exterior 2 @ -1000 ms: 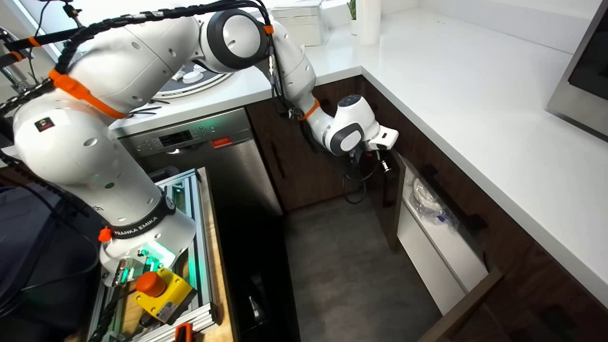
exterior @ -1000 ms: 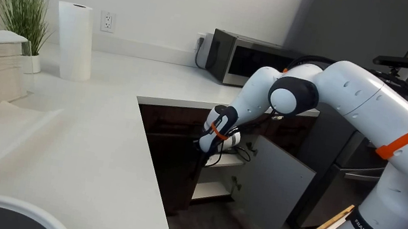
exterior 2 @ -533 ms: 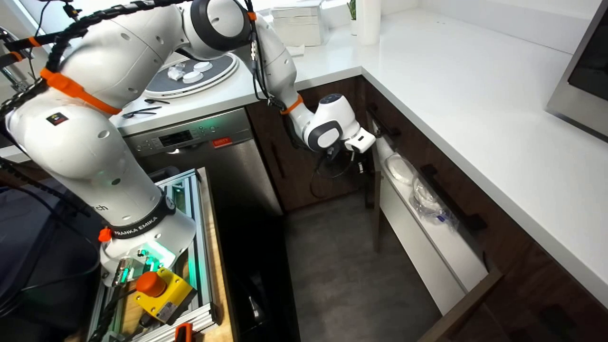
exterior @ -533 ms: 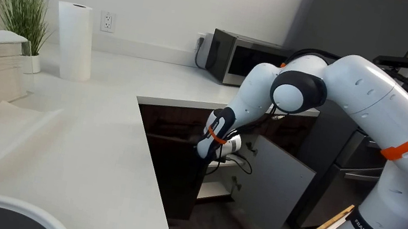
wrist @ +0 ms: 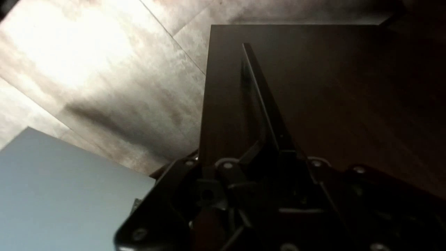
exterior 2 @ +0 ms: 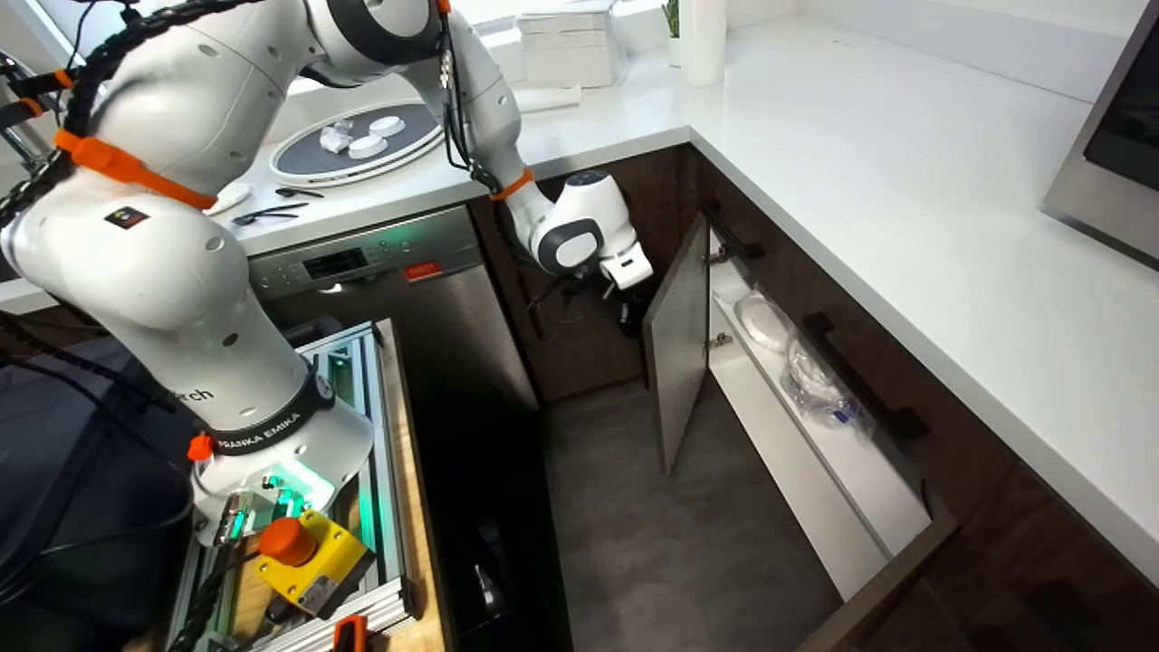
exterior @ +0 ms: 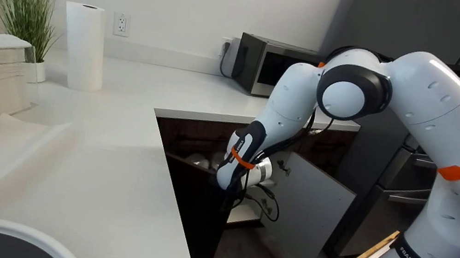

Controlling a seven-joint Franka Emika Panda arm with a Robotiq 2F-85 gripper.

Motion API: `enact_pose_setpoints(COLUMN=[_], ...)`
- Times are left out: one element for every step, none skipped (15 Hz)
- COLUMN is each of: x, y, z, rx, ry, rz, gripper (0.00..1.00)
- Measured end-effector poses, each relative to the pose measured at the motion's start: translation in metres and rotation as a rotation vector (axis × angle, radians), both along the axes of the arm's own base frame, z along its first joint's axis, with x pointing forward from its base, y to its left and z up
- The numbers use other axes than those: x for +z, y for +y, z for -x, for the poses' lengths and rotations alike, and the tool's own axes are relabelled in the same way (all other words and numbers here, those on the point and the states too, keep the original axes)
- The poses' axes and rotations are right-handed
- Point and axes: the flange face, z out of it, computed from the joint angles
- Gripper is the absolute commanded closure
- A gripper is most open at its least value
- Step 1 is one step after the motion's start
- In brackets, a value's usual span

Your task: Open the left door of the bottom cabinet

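Note:
The left door [exterior 2: 681, 349] stands swung out from the bottom cabinet. Its dark brown front [exterior: 193, 209] shows in an exterior view, and it fills the middle right of the wrist view [wrist: 223, 104]. A long black bar handle [wrist: 263, 97] runs down its front into my jaws. My gripper [wrist: 275, 157] looks shut on this handle; the jaws are very dark. In an exterior view, my gripper [exterior 2: 634, 308] is at the door's outer side, partly hidden by the hand. The bottom cabinet [exterior 2: 797, 426] shows pale shelves with bagged white items.
The right door [exterior: 311, 203] of the cabinet also stands open, its grey inner face showing. A white counter [exterior: 112, 160] overhangs the cabinet. A steel dishwasher [exterior 2: 407, 317] and a brown cabinet front [exterior 2: 579, 335] lie beside the arm. A microwave [exterior: 286, 70] stands on the counter.
My gripper has moved away from the cabinet with the handle, and the left door has swung further open. More of the shelves and the door's inner face now show.

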Motion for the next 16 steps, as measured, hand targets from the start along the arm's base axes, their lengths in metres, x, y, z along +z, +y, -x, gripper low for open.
enact_pose_setpoints(x=[0.000,0.000,0.000,0.000,0.001,0.003,0.005,0.007,0.011,0.014,0.017,0.021,0.024,0.026,0.030,0.035], y=[0.010,0.021,0.032,0.044,0.054,0.063,0.069,0.073,0.075,0.077,0.077,0.077,0.077,0.077,0.078,0.080], z=[0.005,0.009,0.013,0.016,0.017,0.017,0.017,0.017,0.015,0.014,0.012,0.010,0.008,0.007,0.006,0.004], rx=[-0.039,-0.076,-0.112,-0.148,-0.181,-0.211,-0.238,-0.263,-0.286,-0.307,-0.326,-0.345,-0.363,-0.379,-0.390,-0.397], ry=[0.013,0.023,0.029,0.031,0.032,0.031,0.029,0.026,0.021,0.016,0.011,0.007,0.006,0.013,0.019,0.030], rz=[-0.024,-0.051,-0.077,-0.105,-0.132,-0.155,-0.172,-0.185,-0.195,-0.202,-0.209,-0.215,-0.221,-0.224,-0.233,-0.244], gripper=[0.50,0.44,0.34,0.28,0.21,0.12,0.05,0.01,0.00,0.00,0.00,0.00,0.00,0.00,0.00,0.00])
